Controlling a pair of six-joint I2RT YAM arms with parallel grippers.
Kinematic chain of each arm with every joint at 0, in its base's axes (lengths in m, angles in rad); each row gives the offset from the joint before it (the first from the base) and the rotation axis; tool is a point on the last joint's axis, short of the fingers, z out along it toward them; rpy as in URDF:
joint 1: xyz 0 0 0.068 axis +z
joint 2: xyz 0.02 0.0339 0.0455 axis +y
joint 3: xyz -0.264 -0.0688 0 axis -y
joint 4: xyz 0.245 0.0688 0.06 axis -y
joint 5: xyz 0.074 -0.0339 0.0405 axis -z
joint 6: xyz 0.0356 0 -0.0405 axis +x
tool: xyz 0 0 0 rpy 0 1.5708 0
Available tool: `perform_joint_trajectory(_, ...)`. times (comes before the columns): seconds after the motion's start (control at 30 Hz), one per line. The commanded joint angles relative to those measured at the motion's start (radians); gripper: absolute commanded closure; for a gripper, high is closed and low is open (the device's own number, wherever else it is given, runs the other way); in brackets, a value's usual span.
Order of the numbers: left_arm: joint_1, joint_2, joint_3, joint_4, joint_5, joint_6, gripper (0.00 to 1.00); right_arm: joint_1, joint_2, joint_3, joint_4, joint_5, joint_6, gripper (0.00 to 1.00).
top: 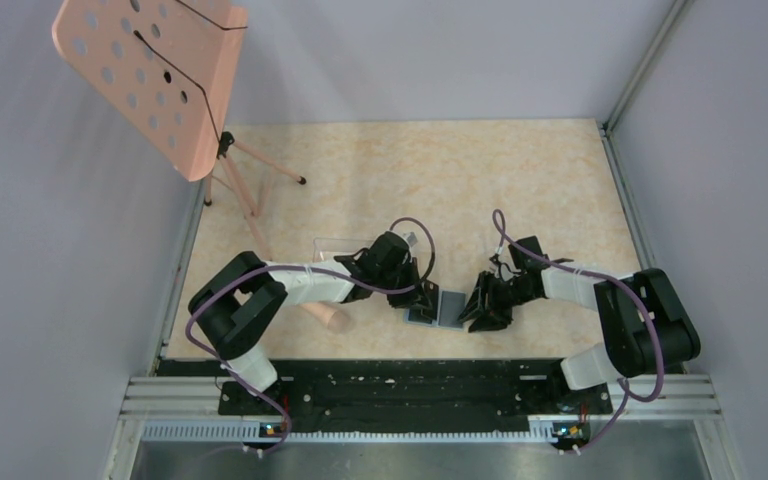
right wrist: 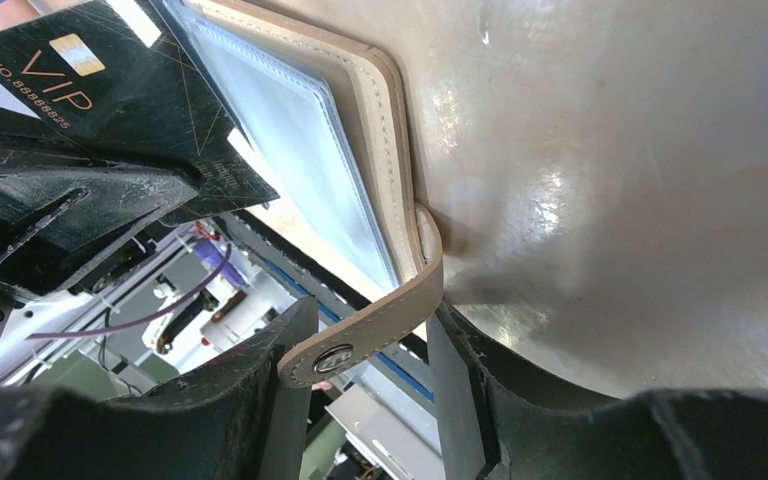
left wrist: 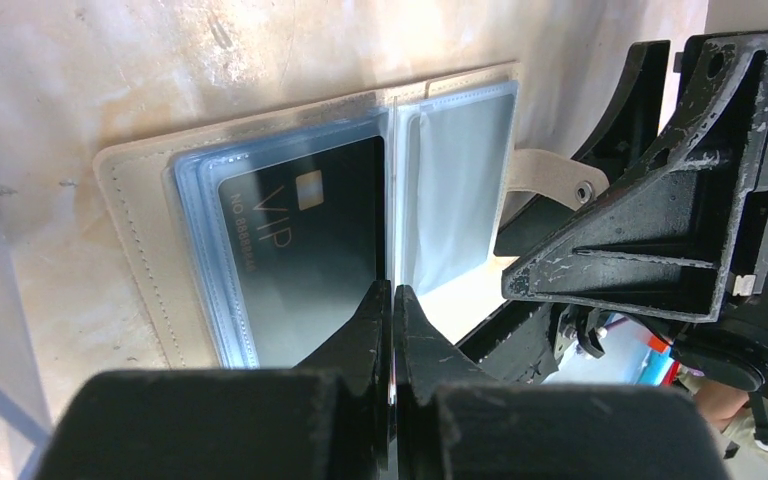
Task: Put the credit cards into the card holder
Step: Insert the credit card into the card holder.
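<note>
pale grey walls (top: 440, 50) close in a beige, marble-patterned tabletop (top: 480, 170) on three sides, with a metal corner post (top: 645, 60) rising at the far right. a salmon-pink perforated music stand (top: 150, 70) tilts over the far left corner on thin tripod legs (top: 270, 164). a black plate (top: 410, 372) and a ribbed aluminium rail (top: 410, 405) run along the near edge. soft light leaves a glossy sheen on the tabletop in the wrist views.

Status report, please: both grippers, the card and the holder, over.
Left gripper shut on black credit card, card at sleeve of open card holder. Right gripper open, holder strap between its fingers. No obstacle seen.
</note>
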State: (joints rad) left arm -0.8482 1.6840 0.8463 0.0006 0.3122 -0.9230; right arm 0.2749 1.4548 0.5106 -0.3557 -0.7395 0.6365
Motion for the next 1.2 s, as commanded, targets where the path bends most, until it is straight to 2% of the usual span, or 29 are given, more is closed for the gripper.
perform_joint_trajectory(0.0,0.012,-0.032,-0.034,0.126,0.019,-0.031,1.00,0.009,0.017,-0.011,0.040,0.076,-0.034,0.55)
perform_joint_trajectory(0.73,0.025,0.055,-0.061,0.258,0.114,-0.082,1.00,0.008,0.024,-0.019,0.047,0.072,-0.039,0.56)
perform_joint_trajectory(1.17,0.008,0.032,-0.060,0.107,0.079,-0.141,1.00,0.007,0.028,-0.019,0.053,0.073,-0.037,0.56)
